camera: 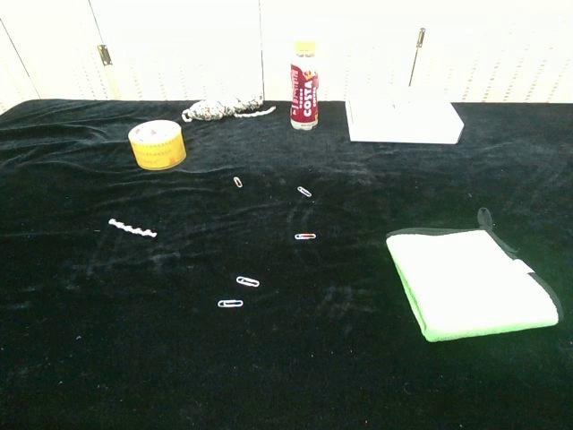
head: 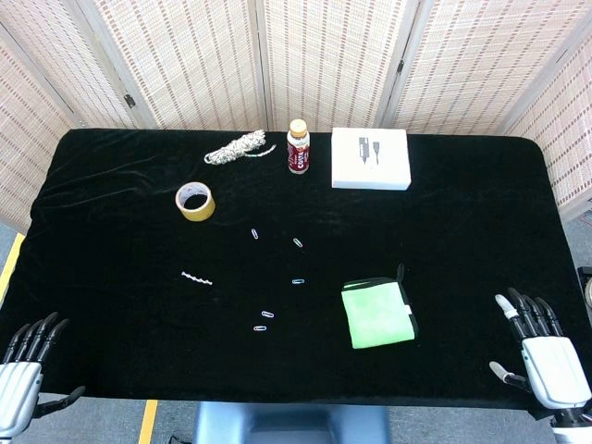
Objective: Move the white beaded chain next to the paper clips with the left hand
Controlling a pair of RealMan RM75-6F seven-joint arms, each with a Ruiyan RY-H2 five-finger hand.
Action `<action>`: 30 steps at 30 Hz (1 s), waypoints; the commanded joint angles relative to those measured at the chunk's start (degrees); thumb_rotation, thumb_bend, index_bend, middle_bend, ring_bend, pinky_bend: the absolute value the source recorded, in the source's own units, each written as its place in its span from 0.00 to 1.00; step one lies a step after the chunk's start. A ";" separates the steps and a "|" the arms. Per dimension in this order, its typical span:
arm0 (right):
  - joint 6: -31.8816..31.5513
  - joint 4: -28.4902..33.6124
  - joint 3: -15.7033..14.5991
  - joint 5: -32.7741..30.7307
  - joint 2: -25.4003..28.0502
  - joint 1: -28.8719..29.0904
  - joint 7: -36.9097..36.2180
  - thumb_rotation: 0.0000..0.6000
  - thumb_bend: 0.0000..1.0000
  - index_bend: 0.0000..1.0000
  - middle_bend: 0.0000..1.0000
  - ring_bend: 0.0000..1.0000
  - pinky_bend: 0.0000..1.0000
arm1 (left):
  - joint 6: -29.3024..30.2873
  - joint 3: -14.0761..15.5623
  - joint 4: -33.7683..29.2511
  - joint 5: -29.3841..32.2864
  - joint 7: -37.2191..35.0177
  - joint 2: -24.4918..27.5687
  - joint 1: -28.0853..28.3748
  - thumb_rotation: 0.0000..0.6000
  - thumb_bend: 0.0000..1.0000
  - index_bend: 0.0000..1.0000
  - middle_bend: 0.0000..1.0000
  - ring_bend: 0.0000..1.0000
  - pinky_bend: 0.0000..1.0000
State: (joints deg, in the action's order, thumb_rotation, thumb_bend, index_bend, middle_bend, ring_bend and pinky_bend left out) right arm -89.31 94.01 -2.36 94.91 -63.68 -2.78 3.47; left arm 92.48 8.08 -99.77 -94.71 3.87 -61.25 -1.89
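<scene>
The white beaded chain (head: pixel 197 277) (camera: pixel 132 228) lies flat on the black tablecloth, left of centre. Several paper clips (head: pixel 277 277) (camera: pixel 269 237) are scattered to its right, the nearest ones (head: pixel 265 320) (camera: pixel 240 292) toward the front. My left hand (head: pixel 23 375) hangs at the front left corner of the table, fingers spread and holding nothing, well away from the chain. At the front right edge my right hand (head: pixel 541 356) is likewise open and empty. Neither hand shows in the chest view.
A yellow tape roll (head: pixel 195 201) (camera: pixel 157 144) sits behind the chain. A coiled rope (head: pixel 239 147), a drink bottle (head: pixel 298 146) (camera: pixel 304 73) and a white box (head: pixel 371 158) (camera: pixel 405 120) line the back. A green cloth (head: pixel 376 314) (camera: pixel 474 282) lies at front right.
</scene>
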 commanded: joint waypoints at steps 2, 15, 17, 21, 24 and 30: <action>-0.96 0.14 -0.27 0.84 0.13 -0.35 0.03 1.00 0.01 0.00 0.00 0.00 0.00 | -0.55 -0.21 0.06 -0.14 0.06 0.13 0.06 1.00 0.17 0.00 0.03 0.03 0.03; -8.25 -2.96 -0.94 8.25 -1.38 -1.73 -1.83 1.00 0.01 0.00 0.00 0.00 0.00 | -11.64 -9.02 -1.68 5.14 0.48 -4.06 10.01 1.00 0.19 0.19 0.81 0.94 0.98; -8.27 -3.30 -0.81 7.93 -1.34 -1.65 -2.73 1.00 0.01 0.00 0.00 0.00 0.00 | -13.76 -11.05 -0.62 5.78 -1.12 -6.33 12.58 1.00 0.20 0.31 0.92 1.00 1.00; -8.10 -3.07 -1.13 7.63 -0.46 -1.53 -5.40 1.00 0.01 0.00 0.00 0.00 0.00 | -19.80 -14.16 2.15 8.73 -3.92 -7.94 17.57 1.00 0.21 0.39 0.99 1.00 1.00; -8.29 -3.39 -1.03 7.39 0.13 -1.41 -6.96 1.00 0.01 0.00 0.00 0.00 0.00 | -24.84 -15.54 4.14 10.95 -4.87 -9.91 21.19 1.00 0.22 0.40 1.00 1.00 1.00; -8.55 -3.52 -0.22 5.12 1.11 -1.50 -10.12 1.00 0.01 0.00 0.00 0.00 0.00 | -32.61 -16.93 9.19 14.65 -3.83 -14.80 27.03 1.00 0.29 0.45 1.00 1.00 1.00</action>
State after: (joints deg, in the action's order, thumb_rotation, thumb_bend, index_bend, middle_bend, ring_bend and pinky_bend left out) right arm -97.76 90.54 -2.74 100.27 -62.82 -4.25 -6.21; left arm 62.50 -7.83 -92.66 -81.90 0.15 -73.96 22.82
